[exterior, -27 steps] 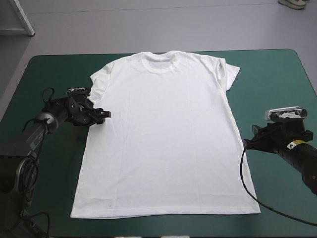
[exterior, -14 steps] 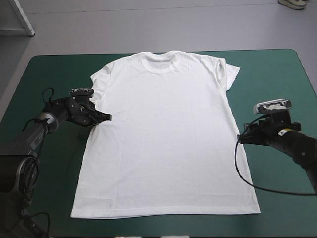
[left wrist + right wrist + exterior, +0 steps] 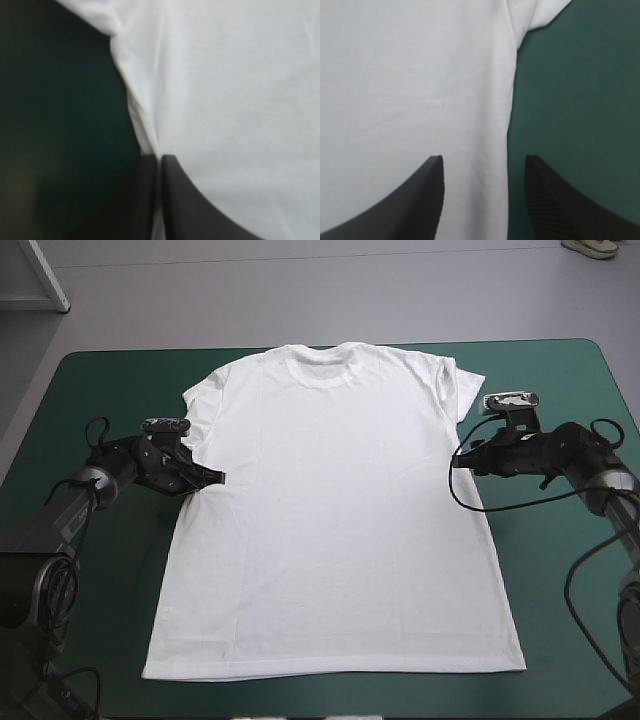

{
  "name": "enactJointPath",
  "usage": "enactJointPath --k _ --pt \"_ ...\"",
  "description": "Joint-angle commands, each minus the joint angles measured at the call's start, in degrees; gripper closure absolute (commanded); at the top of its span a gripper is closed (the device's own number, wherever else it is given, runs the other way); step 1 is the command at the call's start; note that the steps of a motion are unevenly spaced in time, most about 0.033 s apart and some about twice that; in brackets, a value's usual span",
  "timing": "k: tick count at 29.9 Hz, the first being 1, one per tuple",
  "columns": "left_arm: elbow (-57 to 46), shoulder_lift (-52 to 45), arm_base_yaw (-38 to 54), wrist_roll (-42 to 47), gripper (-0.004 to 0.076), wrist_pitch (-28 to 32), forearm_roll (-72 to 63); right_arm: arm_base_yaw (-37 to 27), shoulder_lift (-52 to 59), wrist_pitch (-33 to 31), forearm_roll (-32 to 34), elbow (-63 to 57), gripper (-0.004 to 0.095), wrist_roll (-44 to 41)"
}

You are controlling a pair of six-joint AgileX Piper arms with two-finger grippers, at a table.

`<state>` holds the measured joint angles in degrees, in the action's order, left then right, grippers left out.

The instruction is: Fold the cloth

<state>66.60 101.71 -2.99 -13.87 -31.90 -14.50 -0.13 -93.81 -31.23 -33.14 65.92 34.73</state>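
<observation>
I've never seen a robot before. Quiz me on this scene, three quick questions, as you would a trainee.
1. True or false: the T-shirt lies spread flat on the table.
2. Which is shut on the T-shirt's side edge? A the left gripper; B the right gripper; C both.
3. Fill in: the right gripper's fingers stand ____, either side of the T-shirt's edge.
Key: 1 true; 2 A; 3 open.
</observation>
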Motion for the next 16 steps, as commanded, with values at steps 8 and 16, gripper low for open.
enactJointPath --k 8,16 --pt "1.44 -2.0 -0.12 -0.03 0.0703 -0.07 -0.92 1.04 -7.27 -1.59 -1.33 6.47 0.0462 1.06" --pt "1.44 -2.0 -0.12 -0.03 0.0703 -0.17 -0.78 3.43 -11.98 -1.69 4.47 6.47 0.0512 -0.47"
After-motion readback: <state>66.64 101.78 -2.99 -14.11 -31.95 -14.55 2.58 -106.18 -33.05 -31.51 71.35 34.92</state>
